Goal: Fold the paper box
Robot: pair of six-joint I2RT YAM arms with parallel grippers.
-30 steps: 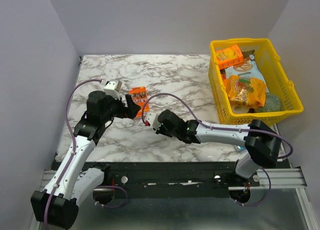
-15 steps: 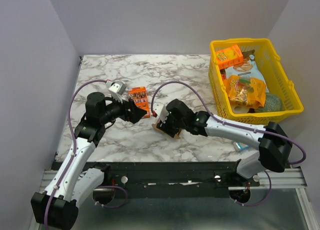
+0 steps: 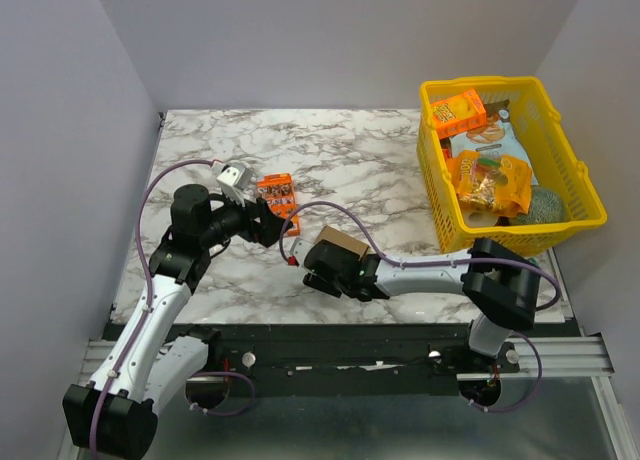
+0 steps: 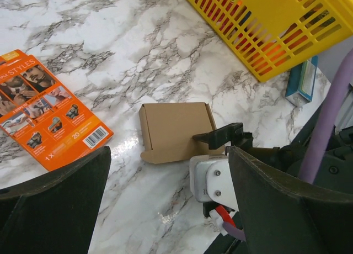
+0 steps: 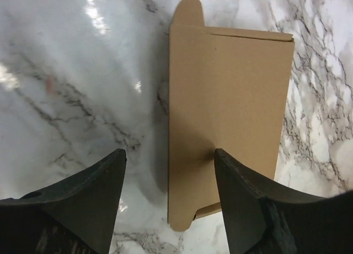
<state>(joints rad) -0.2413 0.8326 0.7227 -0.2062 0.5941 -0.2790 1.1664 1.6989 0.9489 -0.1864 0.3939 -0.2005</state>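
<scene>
Top external: we see the paper box [image 3: 338, 246] lying flat on the marble table [image 3: 380, 160], touching the right gripper [image 3: 322, 272], the nearer arm. Left wrist: the left gripper [image 4: 169, 154] gapes wide and empty; an orange card [image 4: 52, 121] reads "STYLES". Right wrist: fingers spread, holding nothing; the box's long axis runs away between them.

Marble table [image 3: 370, 155]. Orange printed pack [image 3: 277, 193] lies flat, left of centre. Yellow basket [image 3: 478, 82] at far right holds an orange box [image 3: 458, 111], orange bag [image 3: 495, 180] and pale blue bag [image 3: 488, 135]. Teal carton [image 4: 302, 81] lies flat just beside the basket.
</scene>
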